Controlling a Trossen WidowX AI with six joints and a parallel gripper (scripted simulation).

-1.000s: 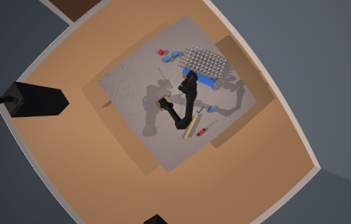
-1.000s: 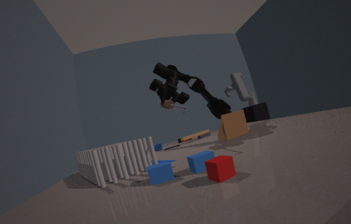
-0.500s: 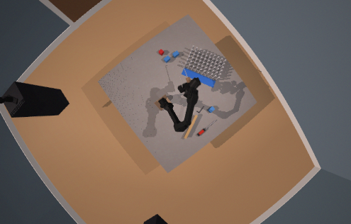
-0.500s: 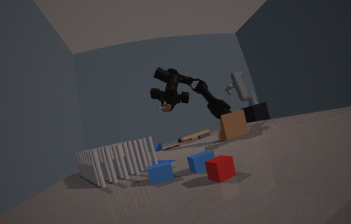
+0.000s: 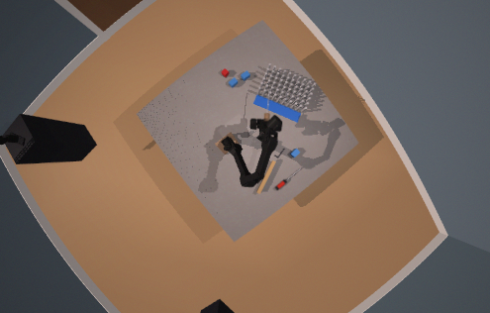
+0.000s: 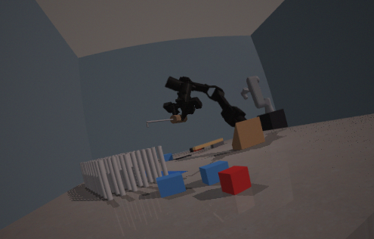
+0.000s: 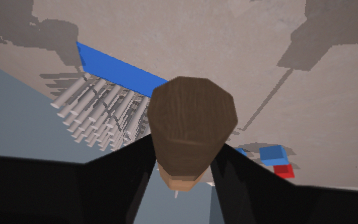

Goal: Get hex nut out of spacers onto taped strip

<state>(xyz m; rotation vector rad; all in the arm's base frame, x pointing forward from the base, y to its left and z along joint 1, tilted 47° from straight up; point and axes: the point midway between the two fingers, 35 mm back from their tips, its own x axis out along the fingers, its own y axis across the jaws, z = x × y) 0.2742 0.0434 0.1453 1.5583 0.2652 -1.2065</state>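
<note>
My gripper (image 5: 267,120) (image 6: 179,116) (image 7: 184,139) is shut on the wooden handle (image 6: 176,119) (image 7: 192,112) of a hook tool. The tool's thin metal rod (image 6: 159,121) is nearly level, its short bent tip (image 6: 147,124) pointing down. It hangs high above the table, on the side of the spacer field; in the top view it reaches over the strip. The metal spacers (image 5: 289,86) (image 6: 128,171) (image 7: 102,115) stand in a dense block. The blue taped strip (image 5: 284,112) (image 6: 175,172) (image 7: 115,71) lies in front of them. The hex nut cannot be made out.
A red block (image 5: 225,72) (image 6: 236,179) and two blue blocks (image 5: 233,82) (image 5: 245,75) lie beside the field. Another blue block (image 5: 295,153), a wooden stick (image 5: 266,177), a red-handled tool (image 5: 281,184) and a small dark bent tool (image 5: 279,154) lie farther back. A wooden wedge (image 6: 248,133) stands near the arm's base.
</note>
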